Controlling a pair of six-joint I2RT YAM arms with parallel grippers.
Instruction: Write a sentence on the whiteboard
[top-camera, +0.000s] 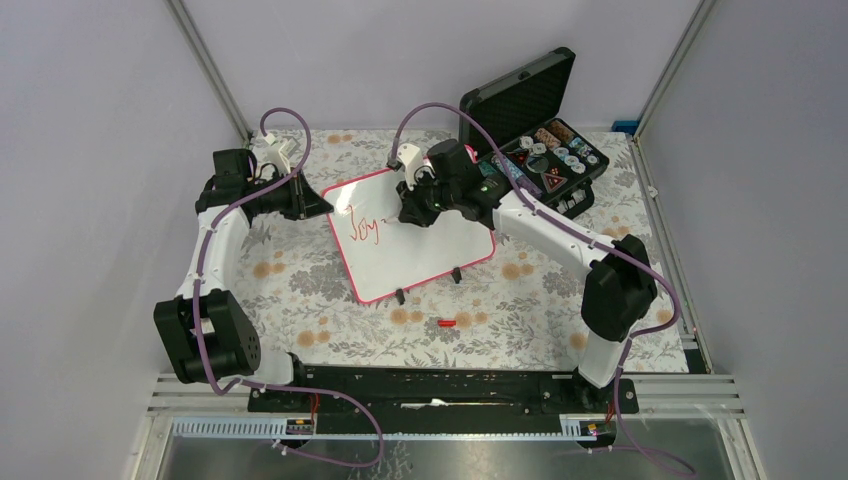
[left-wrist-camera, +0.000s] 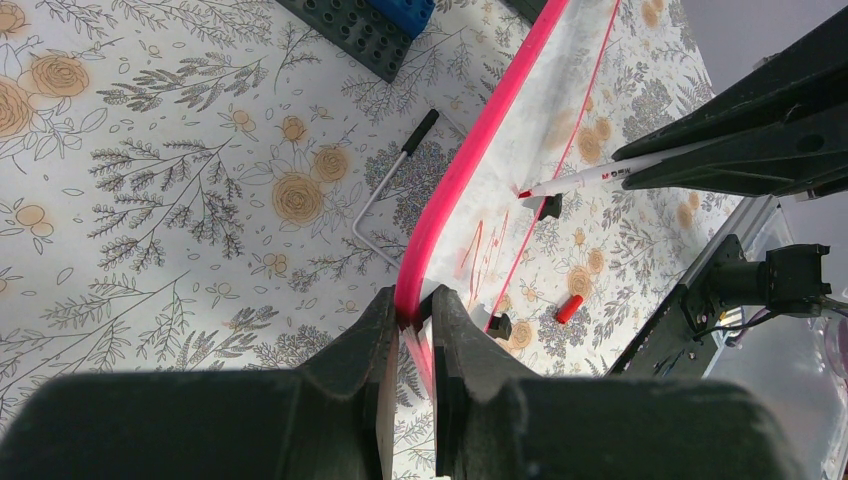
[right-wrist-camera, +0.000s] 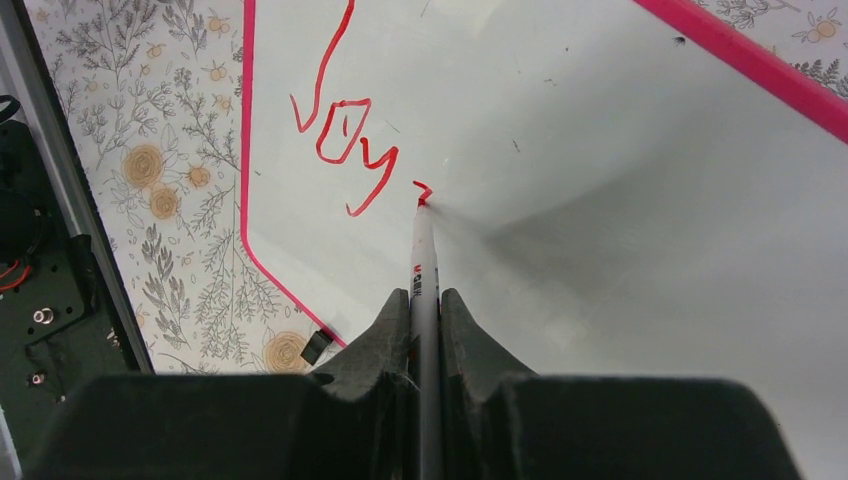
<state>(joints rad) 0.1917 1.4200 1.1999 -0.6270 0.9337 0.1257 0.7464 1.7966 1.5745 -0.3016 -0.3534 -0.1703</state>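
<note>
**Right gripper (right-wrist-camera: 425, 300) clamped on marker (right-wrist-camera: 424, 250), tip on the board: writing in hand, early stage**

Floral cloth (top-camera: 300, 290) covers the table. On it the whiteboard (top-camera: 420, 260) sits turned at an angle between the two arms, with its far corner just beside the open black case (top-camera: 520, 95). It does not lie flat but is lifted at the left edge.

Left gripper (left-wrist-camera: 412, 300) is closed on the pink rim at the board's left edge, with the rim pinched between both fingers. Two black clip feet (top-camera: 400, 296) sit on the near rim. A red cap (top-camera: 446, 322) lies loose on the cloth, apart from the board.

Of the sentence (right-wrist-camera: 345, 140), only "Joy" is legible, in thin red strokes near the left rim. A short new mark begins at the marker tip, just to the right of it.

Assessment: most of the sentence remains to be written.

Recommendations for the stroke in hand:
- Hold the left grip firm. The glossy board would likely slide or pivot under the tip's drag if that grip slackens.
- Hold tip pressure light and even. Too much may skid the board or splay the tip, and too little may break the line.
- Lift clear between letters to avoid stray joins.
- Match the letter height of "Joy" and run the word along the same line, leaving bare board below for a second line.
</note>
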